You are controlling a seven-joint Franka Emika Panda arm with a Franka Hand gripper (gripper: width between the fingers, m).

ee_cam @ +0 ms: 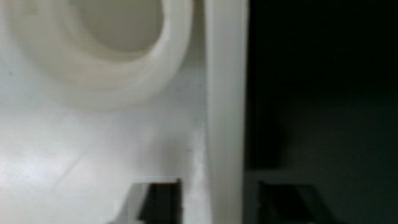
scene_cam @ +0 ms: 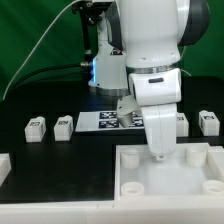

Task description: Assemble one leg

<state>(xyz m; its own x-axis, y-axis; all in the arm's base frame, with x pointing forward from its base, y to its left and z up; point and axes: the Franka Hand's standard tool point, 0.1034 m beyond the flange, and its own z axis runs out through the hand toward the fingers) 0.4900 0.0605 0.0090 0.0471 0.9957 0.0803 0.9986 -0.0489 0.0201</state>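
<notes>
The large white tray (scene_cam: pixel 185 178) lies at the front on the exterior view's right. My gripper (scene_cam: pixel 157 152) is down at its rear rim. In the wrist view my gripper (ee_cam: pixel 219 205) straddles the tray's upright wall (ee_cam: pixel 222 100), with one dark fingertip (ee_cam: pixel 160 203) inside next to a round corner socket (ee_cam: pixel 98 45) and the other outside. The jaws are slightly open around that wall. Small white legs with tags lie behind on the black table: two on the left (scene_cam: pixel 36 127) (scene_cam: pixel 63 126), and two on the right (scene_cam: pixel 180 121) (scene_cam: pixel 209 122).
The marker board (scene_cam: pixel 105 120) lies behind the gripper, partly hidden by the arm. Another white piece (scene_cam: pixel 4 165) shows at the exterior view's left edge. A green backdrop stands behind the table.
</notes>
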